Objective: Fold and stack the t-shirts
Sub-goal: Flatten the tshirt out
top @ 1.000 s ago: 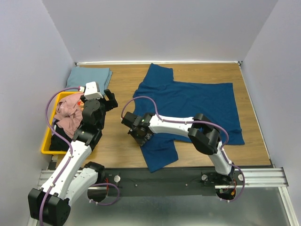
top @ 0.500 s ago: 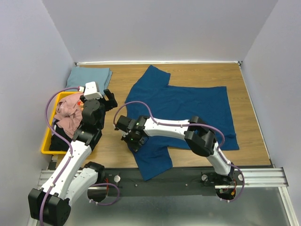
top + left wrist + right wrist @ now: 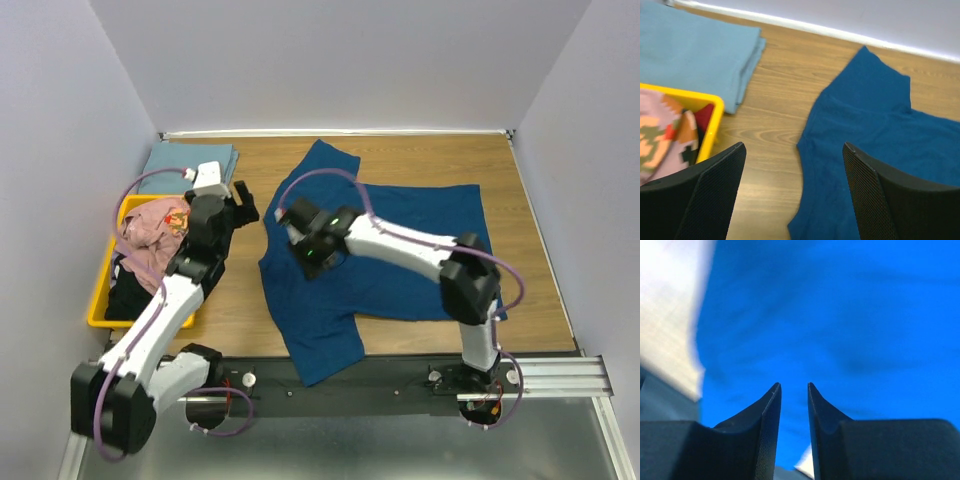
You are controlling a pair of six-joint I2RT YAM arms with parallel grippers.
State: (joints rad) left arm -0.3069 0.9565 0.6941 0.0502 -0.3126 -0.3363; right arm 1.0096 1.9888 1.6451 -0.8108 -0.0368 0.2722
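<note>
At the right gripper, only a narrow gap between the two dark fingers, nearly together but not pressed shut. Nothing pinched in that gap, only blue cloth visible behind it. Directly below, the blue t-shirt, blurred in the wrist view; not possible to tell whether touched by the fingertips or only close under them. Positioned over the left part of this shirt, at the end of the right arm, stretched across the cloth from the near right side.

At the left gripper, fingers spread wide, with nothing between them. Poised over bare wood of the table, between the yellow bin and the left edge of the blue t-shirt, apart from both.

Further out, the blue t-shirt opened flat in the middle of the table, with one sleeve toward the far side and another toward the near edge. In the far left corner, a pale grey-blue t-shirt, folded, lying just beside the bin. Inside the bin, a crumpled pink t-shirt with a coloured pattern, and black cloth at the near end.
</note>
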